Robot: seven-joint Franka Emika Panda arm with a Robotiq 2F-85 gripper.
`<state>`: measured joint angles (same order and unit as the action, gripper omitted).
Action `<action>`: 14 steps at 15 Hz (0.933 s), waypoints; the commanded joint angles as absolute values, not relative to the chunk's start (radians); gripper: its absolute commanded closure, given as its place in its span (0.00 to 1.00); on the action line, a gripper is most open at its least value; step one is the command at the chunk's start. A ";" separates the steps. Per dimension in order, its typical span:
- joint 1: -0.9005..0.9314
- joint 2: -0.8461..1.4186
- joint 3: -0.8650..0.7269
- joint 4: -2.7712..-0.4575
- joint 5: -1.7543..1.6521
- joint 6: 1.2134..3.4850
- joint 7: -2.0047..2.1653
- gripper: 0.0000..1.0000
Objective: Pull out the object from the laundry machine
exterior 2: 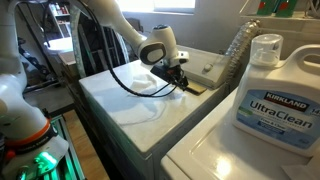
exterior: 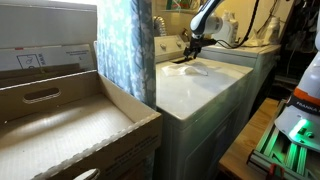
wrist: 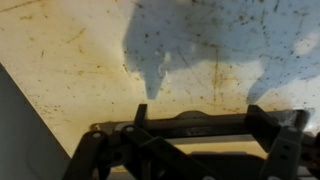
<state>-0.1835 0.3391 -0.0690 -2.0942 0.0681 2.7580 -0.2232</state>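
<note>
Smooth glossy white lid of the laundry machine [exterior 2: 125, 115] (grime-speckled in the wrist view). The small flat dark object [exterior 2: 189, 88] lies by the back panel under the black tool [exterior 2: 180, 80], which is fully open.

At the right of the frame in an exterior view, a white detergent jug [exterior 2: 272, 60] carried a blue label [exterior 2: 272, 108]. It read "KIRKLAND" in small letters along its top and "UltraClean" in large white letters beneath. At the upper left of an exterior view, a white sticker [exterior: 30, 60] on a cardboard box [exterior: 60, 78] bore print too small to read.
</note>
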 commanded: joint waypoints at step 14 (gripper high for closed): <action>-0.229 0.432 -0.021 -1.995 0.109 2.760 -0.218 0.00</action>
